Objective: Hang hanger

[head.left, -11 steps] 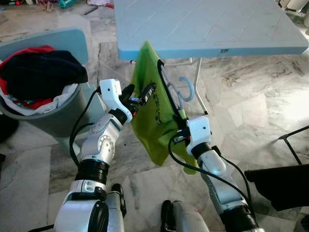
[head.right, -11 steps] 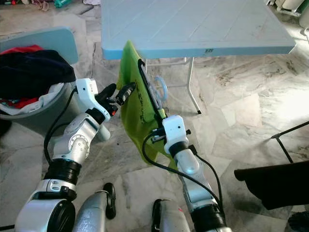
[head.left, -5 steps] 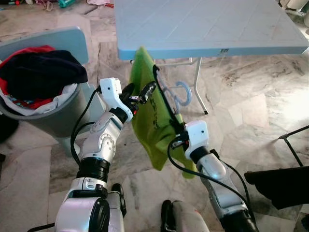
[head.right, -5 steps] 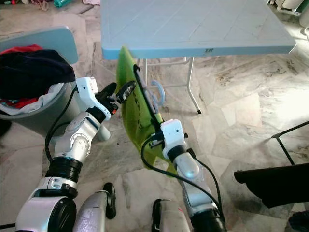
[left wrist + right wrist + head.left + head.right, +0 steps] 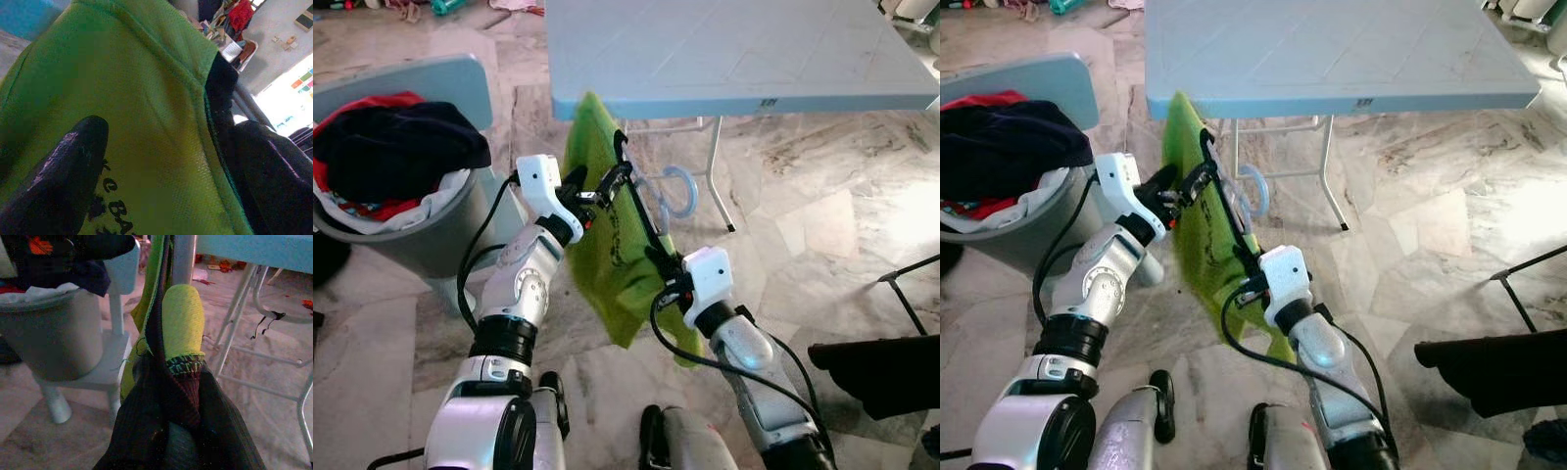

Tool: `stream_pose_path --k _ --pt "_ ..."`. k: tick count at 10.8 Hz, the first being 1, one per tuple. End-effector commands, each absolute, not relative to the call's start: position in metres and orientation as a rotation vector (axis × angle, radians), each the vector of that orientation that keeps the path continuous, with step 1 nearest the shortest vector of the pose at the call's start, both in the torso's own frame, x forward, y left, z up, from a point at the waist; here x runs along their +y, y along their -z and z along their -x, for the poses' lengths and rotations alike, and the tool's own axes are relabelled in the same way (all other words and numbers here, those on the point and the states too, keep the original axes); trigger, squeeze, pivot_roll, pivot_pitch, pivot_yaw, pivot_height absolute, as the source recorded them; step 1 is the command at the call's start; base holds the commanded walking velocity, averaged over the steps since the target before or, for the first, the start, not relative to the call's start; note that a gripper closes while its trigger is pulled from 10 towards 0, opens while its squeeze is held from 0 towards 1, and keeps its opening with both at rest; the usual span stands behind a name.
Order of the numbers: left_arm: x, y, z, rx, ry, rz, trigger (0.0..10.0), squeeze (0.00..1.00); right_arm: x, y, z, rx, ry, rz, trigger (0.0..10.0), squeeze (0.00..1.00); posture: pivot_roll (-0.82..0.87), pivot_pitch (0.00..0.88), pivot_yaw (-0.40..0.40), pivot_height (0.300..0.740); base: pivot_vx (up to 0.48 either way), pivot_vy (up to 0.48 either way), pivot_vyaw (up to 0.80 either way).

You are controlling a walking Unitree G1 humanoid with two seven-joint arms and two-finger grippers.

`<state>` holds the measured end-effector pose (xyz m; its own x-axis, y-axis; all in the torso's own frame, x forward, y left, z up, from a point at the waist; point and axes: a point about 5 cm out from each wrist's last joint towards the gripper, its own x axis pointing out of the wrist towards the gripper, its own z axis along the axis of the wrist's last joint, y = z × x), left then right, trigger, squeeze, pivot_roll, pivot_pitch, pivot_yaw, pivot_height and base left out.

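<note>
We see the left gripper (image 5: 607, 186) open and the right gripper (image 5: 664, 275) closed on a green shirt (image 5: 607, 240) on a pale blue hanger (image 5: 674, 191), held up before the blue table (image 5: 734, 49). A grey basket (image 5: 421, 240) of clothes (image 5: 391, 147) sits on the robot's left on a pale blue chair.

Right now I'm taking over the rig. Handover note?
Left gripper: jaws open at the green shirt near its upper shoulder.
Right gripper: jaws shut on the shirt's lower shoulder seam.
The shirt is held in the air before the blue table, with the pale blue hanger hook sticking out behind it.
Done: shirt lifted.
Left: hang it; no rail in view.
</note>
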<state>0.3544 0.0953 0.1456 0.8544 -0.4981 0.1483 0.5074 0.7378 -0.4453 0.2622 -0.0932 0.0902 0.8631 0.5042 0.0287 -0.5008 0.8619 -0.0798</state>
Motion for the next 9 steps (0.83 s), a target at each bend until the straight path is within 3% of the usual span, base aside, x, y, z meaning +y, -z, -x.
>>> stream_pose_path --k 1,3,8,9 --pt "0.091 -0.143 -0.354 0.000 0.566 0.485 10.0 0.00 -0.086 -0.102 -0.259 -0.111 -0.577 0.070 10.0 0.00 -0.05 0.229 -0.077 0.740 0.000 0.000 0.00" --pt "0.092 -0.142 -0.355 -0.002 0.567 0.489 0.0 0.00 -0.084 -0.103 -0.256 -0.117 -0.608 0.070 10.0 0.00 -0.05 0.228 -0.077 0.740 0.000 0.000 0.00" --pt "0.089 -0.144 -0.355 -0.008 0.581 0.474 0.4 0.00 -0.085 -0.094 -0.255 -0.081 -0.615 0.111 10.0 0.00 -0.06 0.230 -0.078 0.740 0.000 0.000 0.00" --pt "0.090 -0.143 -0.355 -0.006 0.577 0.467 0.0 0.00 -0.086 -0.092 -0.254 -0.075 -0.609 0.130 10.0 0.00 -0.05 0.230 -0.078 0.740 0.000 0.000 0.00"
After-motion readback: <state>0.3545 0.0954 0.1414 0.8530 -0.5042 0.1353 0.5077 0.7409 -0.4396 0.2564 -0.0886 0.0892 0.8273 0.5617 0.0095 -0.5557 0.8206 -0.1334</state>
